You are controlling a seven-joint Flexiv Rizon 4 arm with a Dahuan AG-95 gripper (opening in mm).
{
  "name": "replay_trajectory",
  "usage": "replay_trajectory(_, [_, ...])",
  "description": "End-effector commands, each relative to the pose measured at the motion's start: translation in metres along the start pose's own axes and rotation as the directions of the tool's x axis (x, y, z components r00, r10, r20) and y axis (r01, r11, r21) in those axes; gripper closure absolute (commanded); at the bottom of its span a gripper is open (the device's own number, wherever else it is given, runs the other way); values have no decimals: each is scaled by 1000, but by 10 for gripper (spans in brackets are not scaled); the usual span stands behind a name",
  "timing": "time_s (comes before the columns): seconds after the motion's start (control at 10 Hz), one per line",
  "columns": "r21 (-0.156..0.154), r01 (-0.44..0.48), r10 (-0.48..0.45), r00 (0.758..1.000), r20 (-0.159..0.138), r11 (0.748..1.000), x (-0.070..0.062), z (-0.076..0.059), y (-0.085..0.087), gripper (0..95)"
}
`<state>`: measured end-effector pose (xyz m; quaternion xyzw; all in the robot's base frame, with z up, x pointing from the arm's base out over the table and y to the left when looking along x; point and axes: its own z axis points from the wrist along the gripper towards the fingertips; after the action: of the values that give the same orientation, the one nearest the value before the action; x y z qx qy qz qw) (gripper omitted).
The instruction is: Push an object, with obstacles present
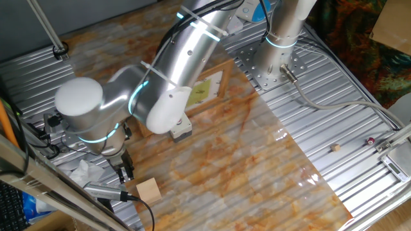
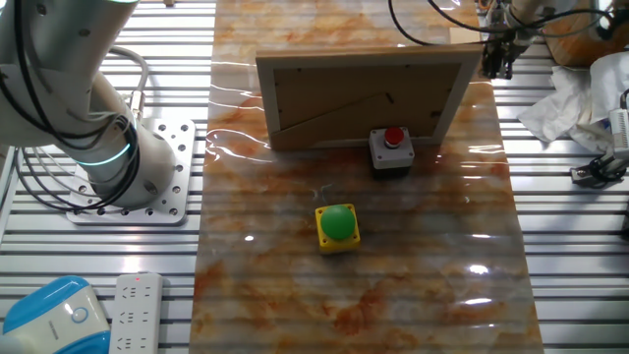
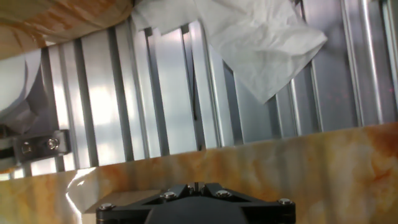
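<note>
Wooden cube (image 1: 148, 190) sits just beside the gripper (image 1: 125, 171), whose fingers look nearly closed, holding nothing. A skewed push could slide it off-line toward the framed panel (image 2: 364, 93) beyond.

The wooden cube (image 1: 148, 190) sits on the mat (image 1: 257, 167) near its edge, and the gripper (image 1: 124, 168) hangs just beside the cube, over the line where the mat meets the metal table (image 1: 347, 122). In the other fixed view the panel (image 2: 364, 93) stands up on its long edge across the far part of the mat, the box with the red button (image 2: 391, 149) sits right in front of it, and the box with the green button (image 2: 338, 227) sits nearer and a little to the left, apart from both. Crumpled paper (image 3: 249, 43) lies on the metal table just past the mat's edge, close to the gripper.
</note>
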<state>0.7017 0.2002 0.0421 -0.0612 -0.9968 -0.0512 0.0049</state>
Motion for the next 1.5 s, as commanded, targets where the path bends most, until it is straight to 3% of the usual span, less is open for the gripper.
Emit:
replay_trajectory(0.1, [0,-9,9,1000,0,1000,0,-1,-1,950])
replay_trajectory(0.6, [23,2,-2,1000,-3,1000,0,-1,-1,950])
replay_trajectory(0.9, [53,23,-21,999,-34,998,0,-1,-1,950])
replay_trajectory(1.5, [52,112,-108,992,-72,992,0,-1,-1,950])
